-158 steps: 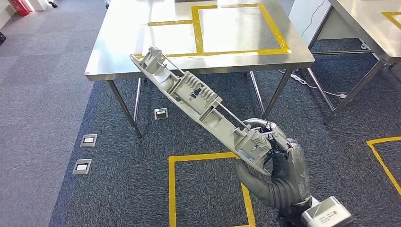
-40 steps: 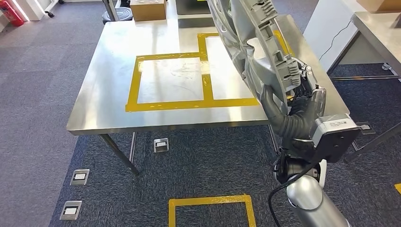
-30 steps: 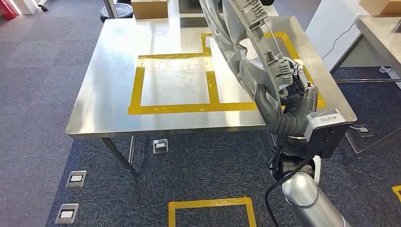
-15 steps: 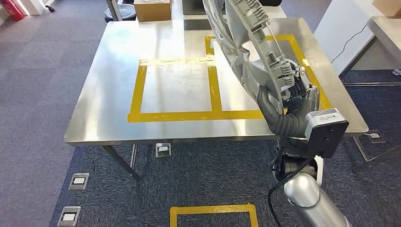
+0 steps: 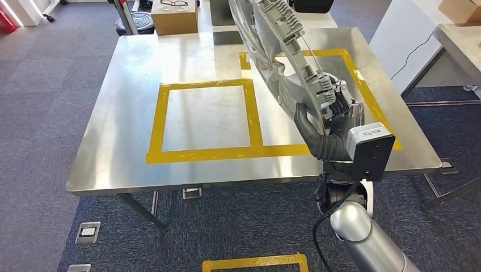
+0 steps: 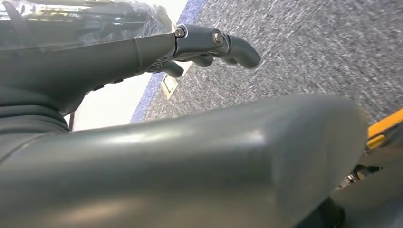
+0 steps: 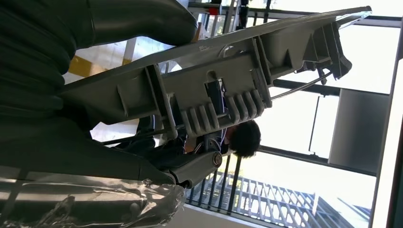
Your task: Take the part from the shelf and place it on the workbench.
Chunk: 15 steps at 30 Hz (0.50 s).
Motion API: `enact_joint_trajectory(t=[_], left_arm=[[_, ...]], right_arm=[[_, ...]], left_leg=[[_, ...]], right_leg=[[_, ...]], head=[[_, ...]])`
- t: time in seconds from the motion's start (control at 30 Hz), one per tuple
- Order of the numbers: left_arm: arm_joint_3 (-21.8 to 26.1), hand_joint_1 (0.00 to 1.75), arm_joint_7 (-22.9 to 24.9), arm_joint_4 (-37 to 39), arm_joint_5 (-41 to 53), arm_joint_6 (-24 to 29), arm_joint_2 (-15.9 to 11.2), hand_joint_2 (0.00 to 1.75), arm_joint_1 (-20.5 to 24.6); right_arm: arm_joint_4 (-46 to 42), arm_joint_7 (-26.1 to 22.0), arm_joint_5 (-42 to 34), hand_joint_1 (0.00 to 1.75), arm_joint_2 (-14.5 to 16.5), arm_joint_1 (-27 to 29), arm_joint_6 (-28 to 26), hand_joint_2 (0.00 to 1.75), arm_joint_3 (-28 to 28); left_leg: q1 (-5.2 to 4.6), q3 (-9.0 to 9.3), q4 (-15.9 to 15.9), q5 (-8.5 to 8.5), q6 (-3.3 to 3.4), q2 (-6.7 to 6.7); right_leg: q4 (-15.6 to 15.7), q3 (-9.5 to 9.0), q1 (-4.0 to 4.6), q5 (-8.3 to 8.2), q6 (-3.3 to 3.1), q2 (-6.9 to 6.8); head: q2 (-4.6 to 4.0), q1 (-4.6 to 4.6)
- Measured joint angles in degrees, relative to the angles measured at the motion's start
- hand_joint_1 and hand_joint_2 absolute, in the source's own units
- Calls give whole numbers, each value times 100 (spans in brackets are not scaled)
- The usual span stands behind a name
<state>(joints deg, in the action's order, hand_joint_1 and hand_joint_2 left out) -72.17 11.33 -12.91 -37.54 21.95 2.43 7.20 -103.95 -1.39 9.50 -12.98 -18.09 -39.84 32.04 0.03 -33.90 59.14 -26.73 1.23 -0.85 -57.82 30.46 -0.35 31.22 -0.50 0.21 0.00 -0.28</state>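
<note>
Right hand grasps long grey plastic trim part at lower end; part stands steeply tilted above steel table, over right-hand yellow-taped square. Left hand holds nothing, fingers loosely curled over carpet. You hold rigid ribbed moulding, likely light. Thin wire rod and clips look fragile: keep grip on ribbed body. Long overhang levers against fingers; lower far end gently.

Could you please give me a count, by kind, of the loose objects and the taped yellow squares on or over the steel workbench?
Grey plastic part, held over the bench by the right hand: 1
Yellow taped squares: 2
Total: 3
</note>
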Motion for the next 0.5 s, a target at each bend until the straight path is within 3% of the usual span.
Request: enact_joint_trajectory(t=[0.07,0.13,0.17,0.2,0.23,0.3,0.33,0.37,0.43,0.5], left_arm=[[0,0,-3,-1,1,0,3,175,9],[-1,0,-10,-1,1,0,9,175,-7],[-1,0,-15,-1,1,-1,10,175,-27],[-1,0,-19,-1,1,-1,9,175,-51],[-1,0,-21,-1,1,-1,9,175,-70],[-1,0,-25,-1,1,-1,10,175,-84],[0,0,-29,-1,2,-1,12,175,-76],[0,0,-32,-1,2,-1,14,175,-67],[0,0,-36,-1,2,-7,19,175,-44],[-1,0,-37,-1,3,-17,23,175,-16]], right_arm=[[21,0,-12,175,1,-13,6,175,13],[63,-2,-75,175,1,-12,12,175,41],[98,-2,-116,175,-3,-4,11,175,52],[140,-1,-153,175,-6,4,10,175,61],[181,-1,-175,175,-10,9,9,175,68],[244,-3,-194,175,-19,10,9,175,79],[268,-8,-193,175,-23,8,11,175,87],[290,-12,-187,175,-26,2,13,175,98],[330,-16,-169,175,-32,-15,15,175,114],[353,-12,-155,175,-36,-29,14,175,116]], left_leg=[[56,121,-201,-82,40,-22],[66,173,-221,-136,49,-27],[70,219,-221,-176,45,-27],[74,281,-220,-223,36,-28],[78,351,-220,-275,22,-32],[88,496,-225,-387,-25,-39],[88,547,-221,-434,-58,-41],[88,576,-221,-467,-94,-42],[87,579,-218,-497,-160,-41],[86,563,-202,-544,-229,-34]], right_leg=[[-374,225,-5,164,58,-1],[-1096,648,-32,411,111,0],[-1381,838,-48,449,134,-1],[-1493,958,-65,356,150,-2],[-1391,987,-78,130,157,-3],[-785,859,-88,-446,152,-10],[-525,773,-76,-620,139,-8],[-354,703,-60,-668,112,-7],[-263,636,-24,-560,37,3],[-153,569,-41,-429,-46,6]], head=[[0,48],[0,103],[0,120],[0,139],[0,156],[0,183],[0,186],[-1,197],[-1,200],[0,187]])
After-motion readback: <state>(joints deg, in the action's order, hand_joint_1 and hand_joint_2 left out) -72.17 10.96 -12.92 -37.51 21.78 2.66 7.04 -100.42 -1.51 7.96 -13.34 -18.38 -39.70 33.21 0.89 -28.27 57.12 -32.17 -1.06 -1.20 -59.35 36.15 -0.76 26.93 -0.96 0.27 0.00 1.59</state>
